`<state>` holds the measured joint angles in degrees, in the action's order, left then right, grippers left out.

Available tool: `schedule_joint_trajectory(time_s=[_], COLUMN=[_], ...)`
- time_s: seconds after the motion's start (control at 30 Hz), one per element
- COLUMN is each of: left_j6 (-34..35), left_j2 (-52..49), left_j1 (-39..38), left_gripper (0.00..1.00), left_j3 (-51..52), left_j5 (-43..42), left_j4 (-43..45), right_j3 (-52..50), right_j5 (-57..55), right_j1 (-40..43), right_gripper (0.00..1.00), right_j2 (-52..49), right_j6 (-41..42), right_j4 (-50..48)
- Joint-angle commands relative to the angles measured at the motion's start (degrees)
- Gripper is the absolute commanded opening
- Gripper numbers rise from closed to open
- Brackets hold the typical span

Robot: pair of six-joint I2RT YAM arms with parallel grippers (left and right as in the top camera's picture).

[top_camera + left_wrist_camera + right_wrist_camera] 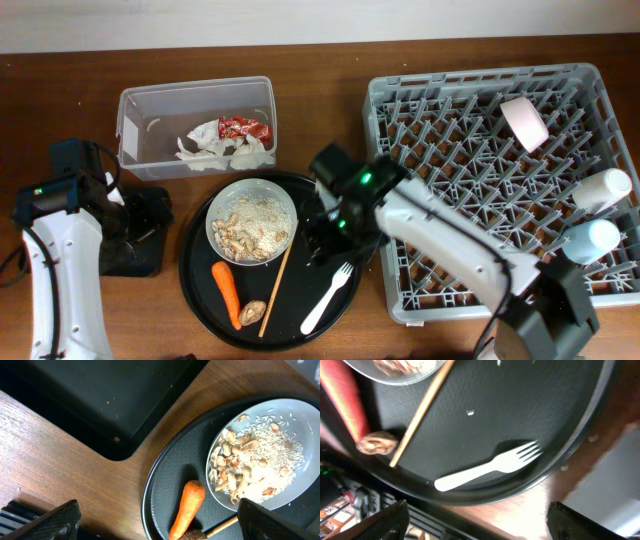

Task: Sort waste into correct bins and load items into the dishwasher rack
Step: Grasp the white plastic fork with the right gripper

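Everything here is placed from the round black tray (198, 268).

Furthest to its left lies one of the two bins, the shallow black tray (135, 258). The left gripper (157, 505) hangs over the gap between that bin and the round tray's left rim, its jaws wide apart with nothing between them.

Up and to the left of the round tray stands the second bin, the clear tub (196, 88). It holds crumpled white napkins (215, 148) (a heap too tangled to count) and one red wrapper (243, 127).

On the round tray itself:
- One wide bowl (252, 184) sits in the upper left part and carries the pale grainy food (250, 228) with its brown chunks.
- One carrot (227, 292) lies below the bowl.
- One brown lump (253, 312) lies just beside the carrot's lower end.
- One wooden stick (277, 285) slants from the bowl's right edge down to that lump.
- One white fork (485, 470) lies in the lower right part, tines pointing up and to the right.

The right gripper (477, 510) hovers over the tray's right side, above the fork. Its jaws are spread and hold nothing.

To the right of the round tray stands the dishwasher rack (480, 75). It holds three items:
- One small pinkish bowl (524, 123) is tipped on its side near the far edge.
- One white cup and one light blue cup, one (604, 188) above the other (590, 240), lie along the right edge.
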<state>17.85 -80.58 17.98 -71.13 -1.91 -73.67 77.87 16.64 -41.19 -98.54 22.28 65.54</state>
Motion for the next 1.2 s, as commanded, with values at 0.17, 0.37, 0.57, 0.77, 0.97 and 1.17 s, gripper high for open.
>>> schedule_joint_trajectory(time_s=[0.17, 0.37, 0.57, 0.77, 0.97, 1.17], left_j6=[0.57, 0.57, 0.57, 0.57, 0.57, 0.57], left_j2=[-0.07, -0.07, -0.07, -0.07, -0.07, -0.07], left_j1=[0.31, 0.31, 0.31, 0.31, 0.31, 0.31], left_gripper=[0.99, 0.99, 1.00, 0.99, 0.99, 0.99], left_j3=[0.02, 0.02, 0.02, 0.02, 0.02, 0.02], left_j5=[0.17, 0.17, 0.17, 0.17, 0.17, 0.17], left_j4=[-0.15, -0.57, -0.55, -0.57, -0.57, -0.57], right_j3=[-17.20, -20.33, -20.33, -20.33, -19.10, -9.75], right_j5=[-9.88, -11.37, -14.21, -19.32, -19.32, -31.10], right_j1=[-12.33, -12.81, -12.81, -12.81, -12.74, -11.39], right_gripper=[0.84, 0.73, 0.33, 0.10, 0.04, 0.04], right_j2=[-0.33, -4.48, -6.67, -6.69, -2.95, 12.00], right_j6=[32.28, 35.30, 35.26, 35.23, 30.95, 12.57], right_j4=[-17.97, -24.59, -29.49, -31.87, -31.71, -18.03])
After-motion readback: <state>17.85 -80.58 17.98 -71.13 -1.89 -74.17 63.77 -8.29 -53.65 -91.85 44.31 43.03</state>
